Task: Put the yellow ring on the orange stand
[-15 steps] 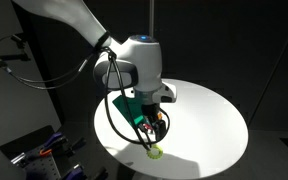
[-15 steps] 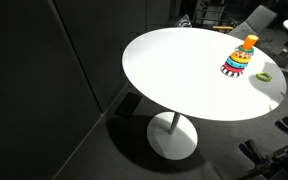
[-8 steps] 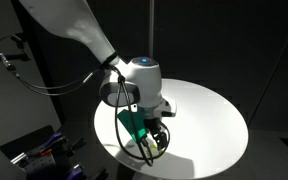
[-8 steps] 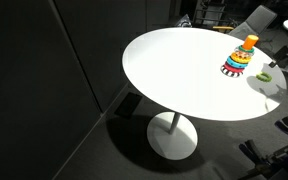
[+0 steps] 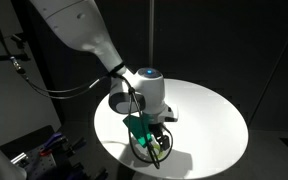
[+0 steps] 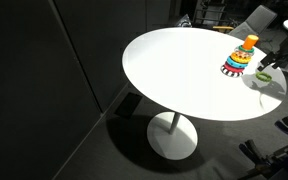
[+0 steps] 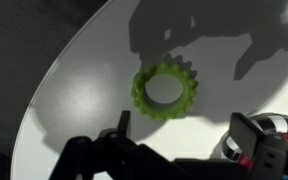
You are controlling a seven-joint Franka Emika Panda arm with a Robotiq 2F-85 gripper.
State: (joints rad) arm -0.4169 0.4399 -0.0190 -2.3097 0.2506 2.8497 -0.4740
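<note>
The yellow ring (image 7: 165,90) is a pale yellow-green hoop with a toothed edge, lying flat on the white round table (image 7: 94,70). It also shows in an exterior view (image 6: 265,76), to the right of the orange stand (image 6: 241,58), a small stack of coloured rings with an orange top. My gripper (image 7: 182,122) is open and empty, just above the table, with the ring a little ahead of its fingertips. Part of the stand's striped base (image 7: 228,148) shows beside the right finger. In an exterior view my gripper (image 5: 156,148) covers the ring and the stand.
The table edge (image 7: 54,80) curves close to the ring's left, with dark floor beyond. In an exterior view the ring and stand sit near the table's rim (image 6: 274,100). Cables and equipment (image 5: 44,150) stand beside the table.
My arm has come down and forward over the ring. The gripper has come into the exterior view at the right, above the ring. Ring and stand have not moved.
</note>
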